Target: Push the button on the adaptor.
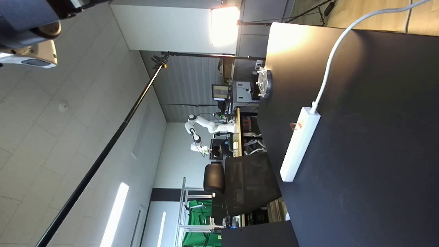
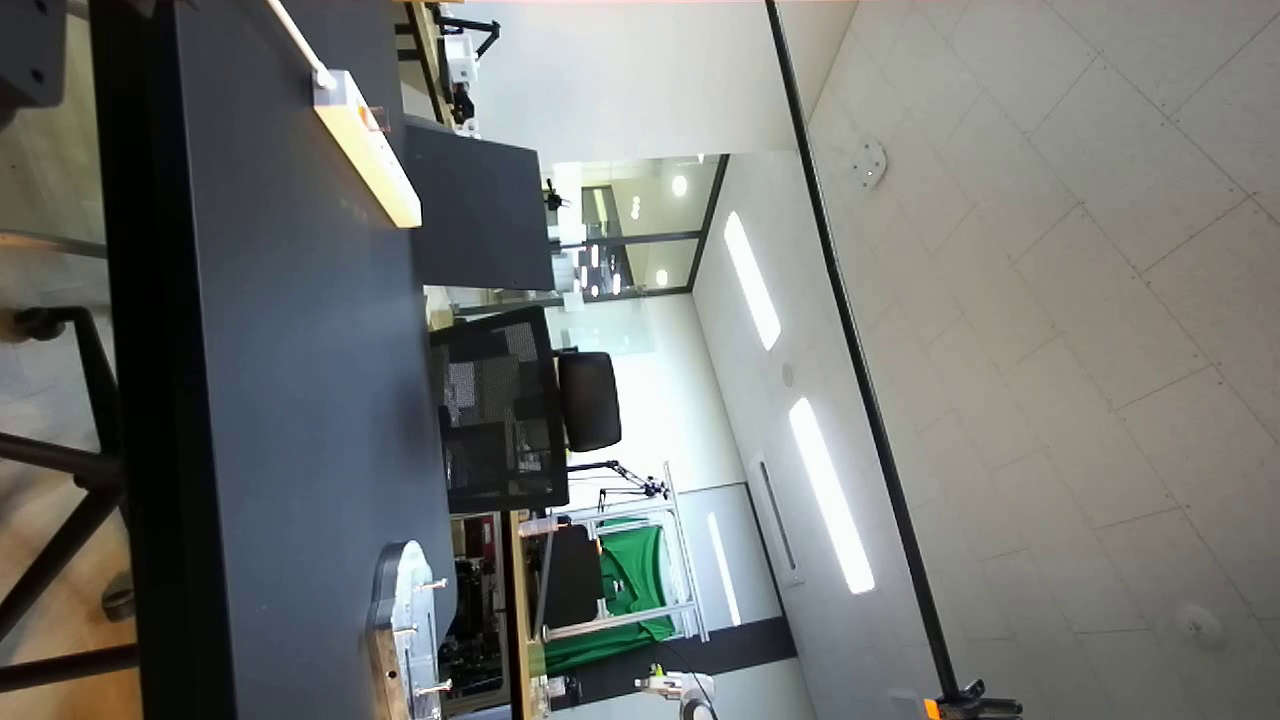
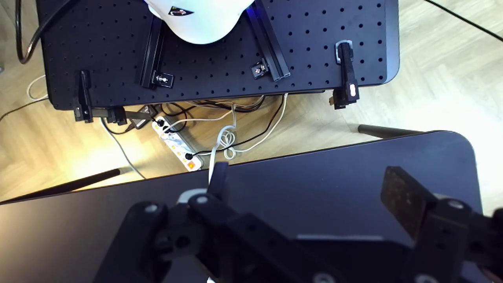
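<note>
The adaptor is a long white power strip [image 1: 300, 145] on the black table; it also shows in an exterior view [image 2: 372, 160]. An orange-tinted button [image 1: 299, 125] with a small clear, raised flap beside it is near the strip's cable end; this flap [image 2: 374, 119] also shows in both exterior views. My gripper [image 3: 308, 182] is open and empty above the table in the wrist view. The adaptor is mostly hidden behind a finger there, with part of its pale cable [image 3: 213, 167] showing. The gripper's fingers are out of the exterior views.
A white cable [image 1: 327, 68] runs from the strip over the table edge. A round clear piece with pegs [image 1: 263, 82] stands on the table [image 1: 360, 171], also in an exterior view [image 2: 412, 630]. Another power strip [image 3: 177, 143] lies on the floor between table and robot base.
</note>
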Robot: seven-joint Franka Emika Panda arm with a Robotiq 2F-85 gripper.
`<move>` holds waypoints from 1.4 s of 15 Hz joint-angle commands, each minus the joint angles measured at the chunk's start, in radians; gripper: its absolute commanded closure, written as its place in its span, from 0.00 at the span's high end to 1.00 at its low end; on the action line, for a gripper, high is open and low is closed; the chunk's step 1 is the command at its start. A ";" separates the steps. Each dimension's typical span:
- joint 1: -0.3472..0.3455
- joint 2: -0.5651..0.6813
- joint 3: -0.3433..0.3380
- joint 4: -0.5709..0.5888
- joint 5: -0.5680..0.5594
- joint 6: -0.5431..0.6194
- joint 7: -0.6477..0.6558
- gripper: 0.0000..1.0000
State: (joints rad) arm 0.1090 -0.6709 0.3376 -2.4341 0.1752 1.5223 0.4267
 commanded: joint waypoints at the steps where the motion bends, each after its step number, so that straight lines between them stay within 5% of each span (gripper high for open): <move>1: 0.008 0.002 -0.007 0.001 -0.004 0.000 0.004 1.00; 13: 0.008 0.002 -0.007 0.001 -0.004 0.000 0.004 1.00; 21: -0.092 0.200 -0.165 0.002 -0.183 0.339 -0.188 1.00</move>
State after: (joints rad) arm 0.0398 -0.5666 0.2328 -2.4622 0.0363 1.7696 0.2904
